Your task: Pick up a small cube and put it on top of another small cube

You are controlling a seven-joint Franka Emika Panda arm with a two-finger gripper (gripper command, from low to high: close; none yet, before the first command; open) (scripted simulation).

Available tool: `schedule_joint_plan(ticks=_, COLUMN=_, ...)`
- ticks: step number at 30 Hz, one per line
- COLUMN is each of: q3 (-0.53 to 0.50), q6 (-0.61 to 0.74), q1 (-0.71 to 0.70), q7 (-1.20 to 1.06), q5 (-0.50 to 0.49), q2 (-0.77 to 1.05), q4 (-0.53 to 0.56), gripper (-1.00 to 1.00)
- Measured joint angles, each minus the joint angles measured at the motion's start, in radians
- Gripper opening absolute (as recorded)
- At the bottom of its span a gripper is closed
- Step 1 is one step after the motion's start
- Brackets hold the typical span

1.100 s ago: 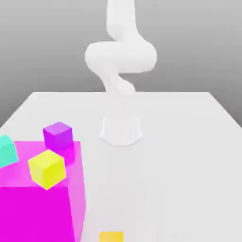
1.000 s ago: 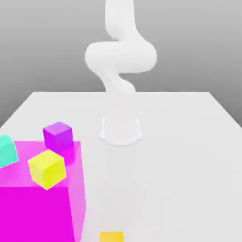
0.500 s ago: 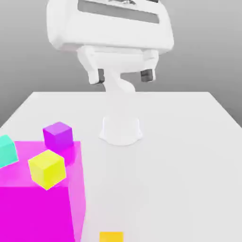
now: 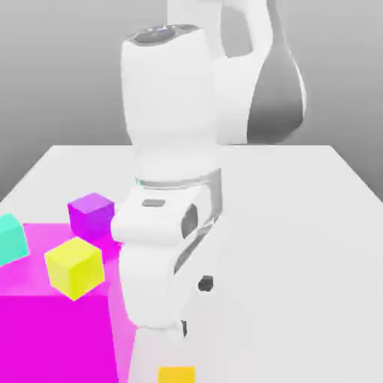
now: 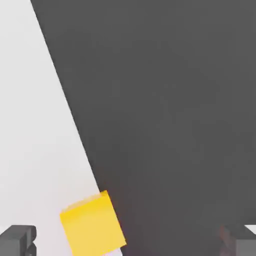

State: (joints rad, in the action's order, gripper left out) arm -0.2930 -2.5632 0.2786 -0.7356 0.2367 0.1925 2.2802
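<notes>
Amber small cube point(image 5: 92, 225) sits right at the table point(image 4: 299, 224) edge, well apart from the big magenta block point(image 4: 60, 314). We judge this the approach step: our gripper point(image 5: 130, 240) hangs over the cube, jaws spread wide, empty. Next we must centre on it, descend, then close.

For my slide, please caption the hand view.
Open gripper hangs over the amber cube at the table edge.
</notes>
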Motion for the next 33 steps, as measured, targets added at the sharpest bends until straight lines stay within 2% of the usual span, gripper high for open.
schedule_joint_plan(ticks=6, q3=0.029, q6=-0.056, q1=-0.038, q7=-0.2, q5=-0.038, q2=0.153, q4=0.0, gripper=0.0)
schedule_joint_plan(ticks=10, q3=0.08, q6=-0.155, q1=-0.08, q7=-0.262, q5=0.003, q2=0.29, q4=-0.026, gripper=0.0)
schedule_joint_plan(ticks=11, q3=0.092, q6=-0.176, q1=-0.089, q7=-0.272, q5=0.014, q2=0.317, q4=-0.031, gripper=-1.0)
schedule_joint_plan(ticks=18, q3=0.093, q6=-0.175, q1=-0.09, q7=-0.273, q5=0.014, q2=0.319, q4=-0.032, gripper=-1.0)
schedule_joint_plan(ticks=23, q3=0.032, q6=-0.078, q1=-0.033, q7=-0.226, q5=-0.068, q2=0.184, q4=-0.006, gripper=-1.0)
schedule_joint_plan(ticks=28, q3=-0.04, q6=0.109, q1=0.001, q7=-0.076, q5=-0.161, q2=0.042, q4=-0.081, gripper=-1.0)
schedule_joint_plan(ticks=33, q3=-0.086, q6=0.331, q1=-0.035, q7=0.1, q5=-0.234, q2=-0.107, q4=-0.166, gripper=-1.0)
